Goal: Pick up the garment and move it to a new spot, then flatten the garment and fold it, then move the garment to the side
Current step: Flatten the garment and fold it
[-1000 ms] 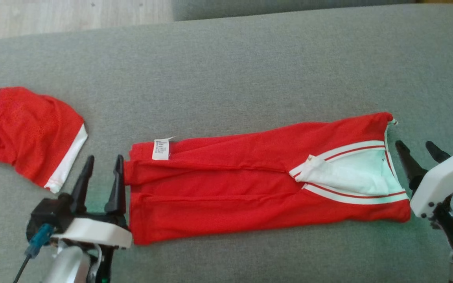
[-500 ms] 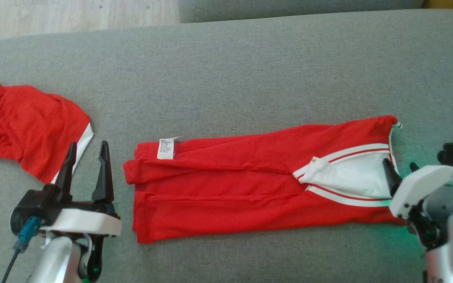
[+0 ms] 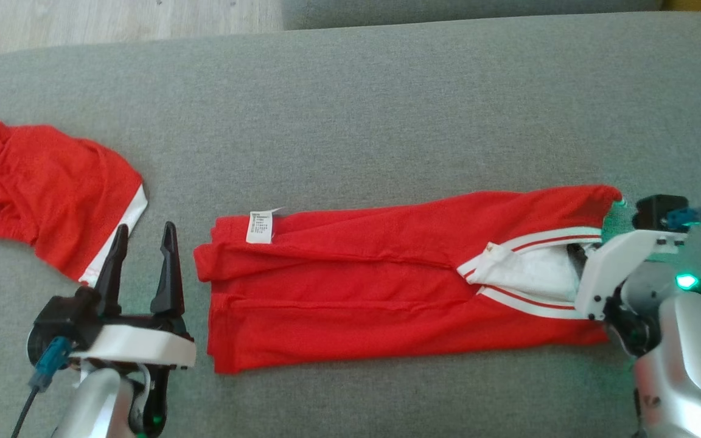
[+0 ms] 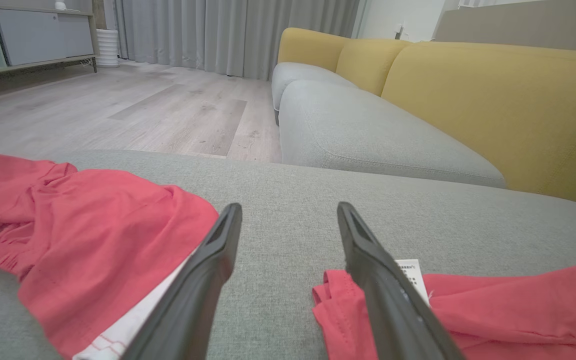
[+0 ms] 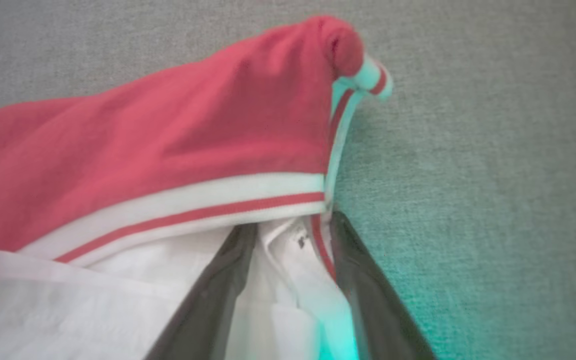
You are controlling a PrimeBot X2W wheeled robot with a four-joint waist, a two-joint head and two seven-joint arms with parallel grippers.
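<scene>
On the grey cushion [image 3: 350, 109], the garment [image 3: 356, 286] lies as a long folded strip, label [image 3: 260, 226] at its left end. Left gripper [image 3: 146, 226]: fingers spread wide, empty, just beside that end, between it and a second red garment [image 3: 40, 188]. Right gripper [image 5: 293, 222]: fingers narrow, straddling the white collar edge [image 5: 288, 250] at the right end; clamped or not, cannot tell.

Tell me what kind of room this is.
Most likely a home living room: a grey sofa with yellow back cushions, long curtains and a wood floor.
</scene>
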